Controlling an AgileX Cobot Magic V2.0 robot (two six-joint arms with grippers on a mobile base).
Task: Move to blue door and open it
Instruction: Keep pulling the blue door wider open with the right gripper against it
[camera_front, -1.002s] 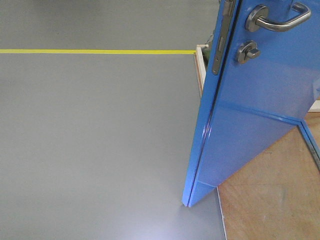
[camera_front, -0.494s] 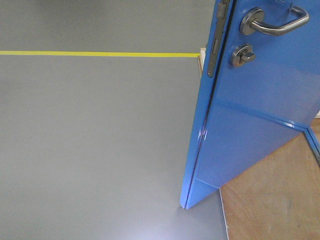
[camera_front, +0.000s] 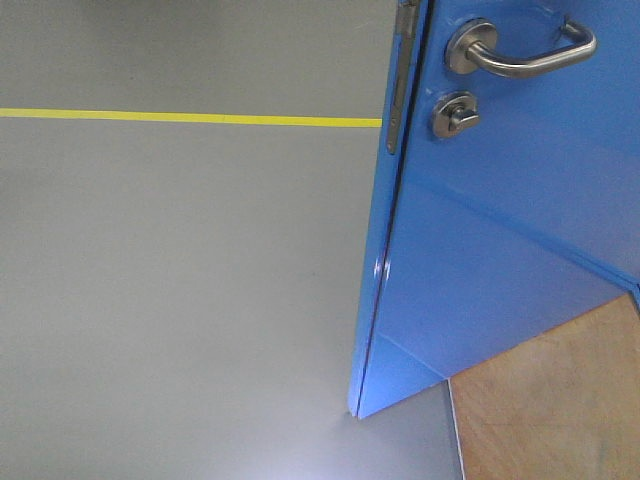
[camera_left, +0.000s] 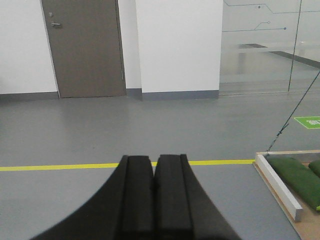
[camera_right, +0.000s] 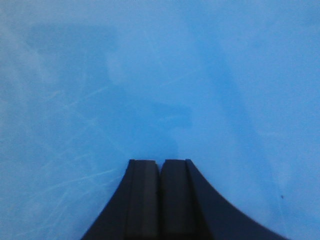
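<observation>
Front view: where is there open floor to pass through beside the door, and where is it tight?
Free: the grey floor left of the blue door's edge, on both sides of the yellow line. A bare plywood patch lies lower right. Tight: the right gripper, shut, faces the door panel closely. The left gripper, shut, faces open floor; a white-framed board with green pads borders its right.

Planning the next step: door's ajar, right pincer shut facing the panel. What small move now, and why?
Probably keep easing the shut right pincer forward against the blue door. The door already stands ajar from its frame, and the handle is not gripped.
</observation>
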